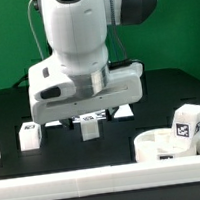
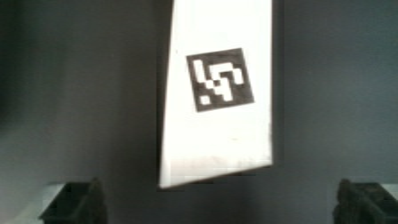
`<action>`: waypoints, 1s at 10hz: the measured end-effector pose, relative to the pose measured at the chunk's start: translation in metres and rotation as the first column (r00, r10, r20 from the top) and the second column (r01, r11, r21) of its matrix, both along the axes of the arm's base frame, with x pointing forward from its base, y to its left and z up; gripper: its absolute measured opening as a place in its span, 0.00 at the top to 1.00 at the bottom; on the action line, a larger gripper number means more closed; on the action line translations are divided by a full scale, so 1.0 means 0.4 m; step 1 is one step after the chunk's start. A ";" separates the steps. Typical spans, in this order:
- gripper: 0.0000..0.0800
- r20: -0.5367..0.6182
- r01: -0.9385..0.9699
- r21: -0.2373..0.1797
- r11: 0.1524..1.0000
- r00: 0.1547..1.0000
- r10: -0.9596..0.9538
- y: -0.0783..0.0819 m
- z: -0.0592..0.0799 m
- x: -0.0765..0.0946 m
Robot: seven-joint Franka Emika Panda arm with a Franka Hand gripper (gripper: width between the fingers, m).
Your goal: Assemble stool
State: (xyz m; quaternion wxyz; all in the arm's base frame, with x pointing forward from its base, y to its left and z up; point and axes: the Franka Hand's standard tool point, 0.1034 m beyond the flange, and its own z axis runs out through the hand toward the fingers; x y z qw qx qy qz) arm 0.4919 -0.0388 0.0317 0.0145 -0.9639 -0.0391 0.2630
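1. Our pincer [image 2: 217, 203] was spread wide and empty over a leg [image 2: 222, 90] on the table [image 1: 8, 108].
2. The seat [image 1: 153, 144] was well apart, at the exterior view's right.
3. The leg lay nearly straight between the fingers, so we did not fear that closing might twist it or push it away.

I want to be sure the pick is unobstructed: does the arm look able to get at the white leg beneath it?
Probably yes: the jaws stand open either side of the leg, with only dark table beside it and nothing between.
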 end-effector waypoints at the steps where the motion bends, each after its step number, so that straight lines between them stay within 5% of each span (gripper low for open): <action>1: 0.19 -0.007 0.003 -0.035 0.999 1.000 -0.003 -0.006 -0.002 -0.003; 6: 0.19 -0.048 0.031 -0.039 0.999 0.998 -0.033 -0.009 -0.013 -0.022; 10: 0.19 -0.327 0.023 -0.043 0.999 0.945 -0.035 -0.005 -0.024 -0.041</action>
